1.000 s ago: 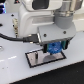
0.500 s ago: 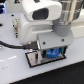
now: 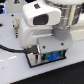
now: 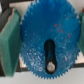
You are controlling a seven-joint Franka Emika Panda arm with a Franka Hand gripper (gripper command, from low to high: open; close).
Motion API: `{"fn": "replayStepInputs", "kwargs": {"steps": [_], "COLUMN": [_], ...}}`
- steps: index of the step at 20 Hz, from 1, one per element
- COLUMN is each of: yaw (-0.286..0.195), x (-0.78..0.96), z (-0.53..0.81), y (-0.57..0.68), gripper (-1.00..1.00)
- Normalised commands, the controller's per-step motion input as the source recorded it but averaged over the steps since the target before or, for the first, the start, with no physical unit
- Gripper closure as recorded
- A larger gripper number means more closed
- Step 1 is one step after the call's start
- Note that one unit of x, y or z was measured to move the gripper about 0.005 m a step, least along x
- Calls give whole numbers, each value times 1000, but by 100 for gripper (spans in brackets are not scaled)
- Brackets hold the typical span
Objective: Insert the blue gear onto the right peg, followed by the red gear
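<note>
The blue gear fills the wrist view as a wide toothed disc. Through its dark centre hole a grey peg tip shows; I cannot tell whether it is the right peg. My gripper is shut on the gear, with green pads pressed against its rim on both sides. In the exterior view the blue gear sits low under the white hand, just above the black-bordered plate. The gripper's fingers show below the hand there. The red gear is out of view.
The white arm covers most of the plate and the area behind it in the exterior view. The plate lies on a white tabletop. A dark cable runs toward the arm from the exterior view's left.
The arm has come down with the blue gear, from well above the plate to just over it.
</note>
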Motion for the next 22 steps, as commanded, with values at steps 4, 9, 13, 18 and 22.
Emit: {"fn": "replayStepInputs", "kwargs": {"steps": [4,9,13,18,22], "yaw": [0,0,0,0,0], "x": [-140,-263,-461,-646,-781], "z": [450,478,298,114,35], "y": [116,139,208,228,178], "gripper": [-100,-100,-100,-100,-100]}}
